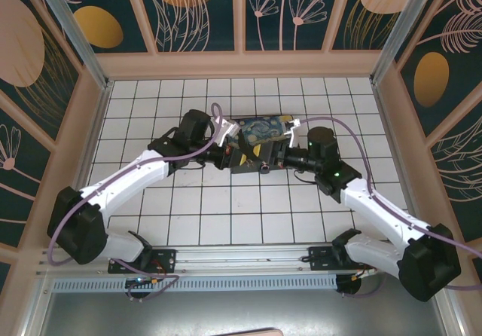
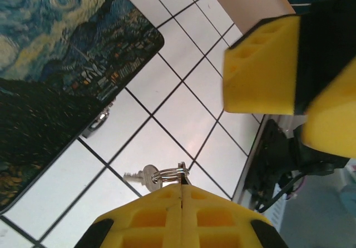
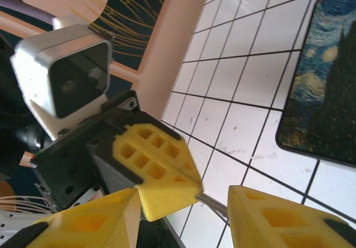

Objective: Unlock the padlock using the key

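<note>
My left gripper [image 2: 182, 186] is shut on a key ring, its yellow fingers pressed together. From the ring hangs the small silvery key [image 2: 146, 177], above the white tiles. In the right wrist view a thin metal blade [image 3: 216, 204] sticks out of those shut left fingers [image 3: 161, 167]. My right gripper [image 3: 183, 197] stands open, one finger on each side of that blade and fingertip, without touching. From above, both grippers [image 1: 242, 154] [image 1: 273, 160] meet at the near edge of the painted box [image 1: 260, 129]. A small metal fitting [image 2: 99, 120] shows on the box's edge; I cannot tell whether it is the padlock.
The painted box [image 2: 61, 75] lies flat on the white tiled floor [image 1: 226, 208]. Wooden walls with painted panels close in the cell on three sides. The arm bases and a metal rail [image 1: 241, 259] run along the near edge.
</note>
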{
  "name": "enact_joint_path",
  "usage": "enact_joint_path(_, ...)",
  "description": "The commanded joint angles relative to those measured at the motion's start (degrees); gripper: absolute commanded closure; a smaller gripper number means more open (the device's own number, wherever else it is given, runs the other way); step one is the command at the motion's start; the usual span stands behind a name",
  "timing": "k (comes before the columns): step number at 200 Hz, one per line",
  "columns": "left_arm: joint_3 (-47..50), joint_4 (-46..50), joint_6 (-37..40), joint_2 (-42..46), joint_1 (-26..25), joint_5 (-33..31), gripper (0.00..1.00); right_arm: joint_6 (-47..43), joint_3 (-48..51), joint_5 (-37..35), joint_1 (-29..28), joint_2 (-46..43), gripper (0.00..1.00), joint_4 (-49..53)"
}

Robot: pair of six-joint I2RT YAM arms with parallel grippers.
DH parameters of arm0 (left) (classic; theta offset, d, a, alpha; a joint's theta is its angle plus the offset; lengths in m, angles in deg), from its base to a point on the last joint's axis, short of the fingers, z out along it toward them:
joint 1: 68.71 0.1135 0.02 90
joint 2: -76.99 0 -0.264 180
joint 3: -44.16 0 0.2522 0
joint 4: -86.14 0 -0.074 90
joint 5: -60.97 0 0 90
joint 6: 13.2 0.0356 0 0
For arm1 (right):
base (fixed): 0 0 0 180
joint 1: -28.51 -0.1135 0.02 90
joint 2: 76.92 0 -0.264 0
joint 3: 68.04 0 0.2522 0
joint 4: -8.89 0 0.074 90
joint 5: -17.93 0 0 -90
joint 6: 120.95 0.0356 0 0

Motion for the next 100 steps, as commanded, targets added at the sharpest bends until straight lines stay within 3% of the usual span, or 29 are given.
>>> enact_joint_path(1,-3.3,4.3,6.5,3.0,-0.4,-3.3,1.00,2.7,1.2,4.4,0.3,2.4,0.58,-10.0)
enact_joint_path(28,-4.1,5.5,7.9,1.8,-0.4,-4.0,1.00,3.3,-0.7,4.8,-2.7,5.0,0.64,-12.5)
enact_joint_path(72,-4.3,4.9,8.1,3.1,-0.3,-6.5,1.00,1.2,-1.6,6.6,-4.4,6.1,0.80,-7.5)
enact_joint_path(100,-4.2,4.3,7.1,3.9,0.1,-8.9,1.00,0.2,-0.6,8.5,-3.6,3.6,0.81,-3.4)
